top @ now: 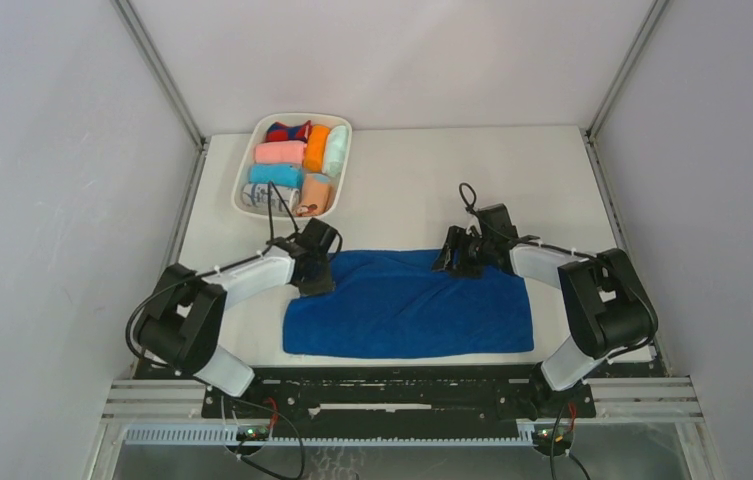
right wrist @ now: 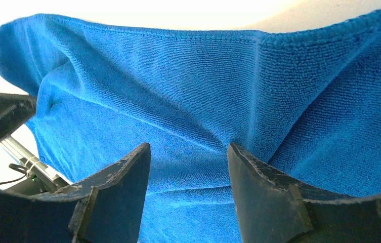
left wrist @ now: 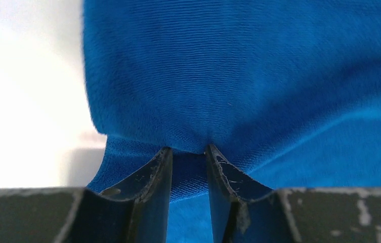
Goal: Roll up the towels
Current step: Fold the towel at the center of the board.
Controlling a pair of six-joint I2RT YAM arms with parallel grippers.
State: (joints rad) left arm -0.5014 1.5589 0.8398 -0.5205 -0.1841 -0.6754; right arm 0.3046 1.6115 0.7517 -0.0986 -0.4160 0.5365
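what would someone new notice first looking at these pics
The big blue towel spread flat across the middle of the table, close to the arms, catches the eye first. The left tool is part open at its far left corner, while the right tool sits open at its far edge, toward the right. Next comes the white tray at the far left, packed with colourful rolled cloths.

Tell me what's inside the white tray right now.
Rolled cloths fill the white tray: pink roll, orange roll, mint roll, light-blue roll, white printed roll, peach roll. Anything beneath them is hidden.
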